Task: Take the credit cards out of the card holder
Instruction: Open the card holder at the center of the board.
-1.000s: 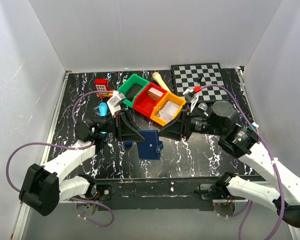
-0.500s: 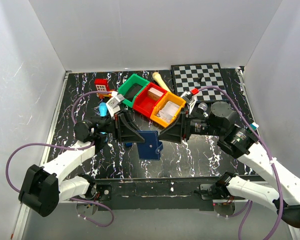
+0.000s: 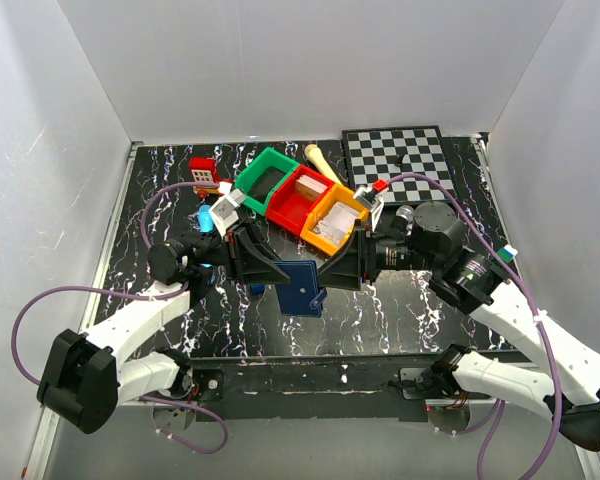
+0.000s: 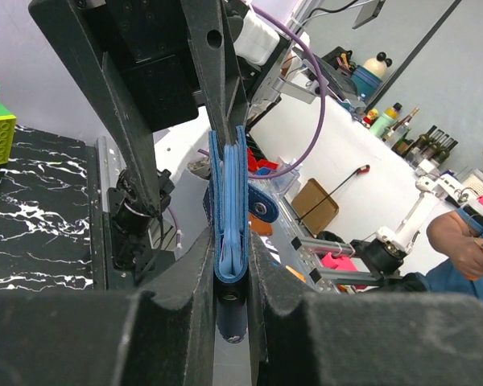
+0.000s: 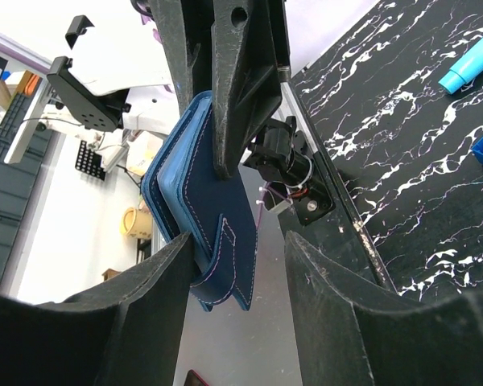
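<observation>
**Card holder held aloft, still folded – no card out yet**

The card holder (image 3: pixel 302 288) hangs in the air over the middle of the table (image 3: pixel 400 310), toward its near edge, between the two arms. The left gripper (image 3: pixel 268 270) is clamped on it: in the left wrist view its fingers (image 4: pixel 200 281) pinch the folded navy case edge-on. The right gripper (image 3: pixel 338 268) has its jaws apart, standing either side of the holder's free end, where the strap flap (image 5: pixel 235 265) lies. One finger looks to be against the case, but nothing is pinched.

As for progress, only the lifting looks done. The case is still closed, no card shows outside it, and none lies on the table that I can make out. Opening the fold and drawing the cards are all left to do.

Compared with a second ago, the right arm has swung inward toward the holder – its gripper now sits closer to the case – while the left arm and the holder have barely shifted.
</observation>
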Robot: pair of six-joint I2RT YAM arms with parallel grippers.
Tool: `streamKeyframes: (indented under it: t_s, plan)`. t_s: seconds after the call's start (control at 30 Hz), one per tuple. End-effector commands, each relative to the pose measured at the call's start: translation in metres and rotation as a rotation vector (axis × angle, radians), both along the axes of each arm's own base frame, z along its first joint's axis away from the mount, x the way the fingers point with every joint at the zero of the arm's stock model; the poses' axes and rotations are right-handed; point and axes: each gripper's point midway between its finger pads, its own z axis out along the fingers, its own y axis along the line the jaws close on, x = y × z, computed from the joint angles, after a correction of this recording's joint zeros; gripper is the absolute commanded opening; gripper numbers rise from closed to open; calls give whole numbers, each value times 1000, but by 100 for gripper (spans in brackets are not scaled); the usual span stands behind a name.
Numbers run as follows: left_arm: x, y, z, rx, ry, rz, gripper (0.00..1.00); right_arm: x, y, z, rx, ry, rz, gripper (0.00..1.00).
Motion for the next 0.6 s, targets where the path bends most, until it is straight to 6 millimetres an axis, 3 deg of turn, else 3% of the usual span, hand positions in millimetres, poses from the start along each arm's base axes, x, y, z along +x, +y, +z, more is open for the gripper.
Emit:
streamKeyframes:
  t_s: [0.0, 0.57]
  plan:
    - [-3, 3, 26, -86, -102, 36, 0, -10, 2, 13, 46, -54, 64, 58]
    - [3, 1, 29, -95, -66, 61, 0, -16, 11, 6, -3, -39, 116, 60]
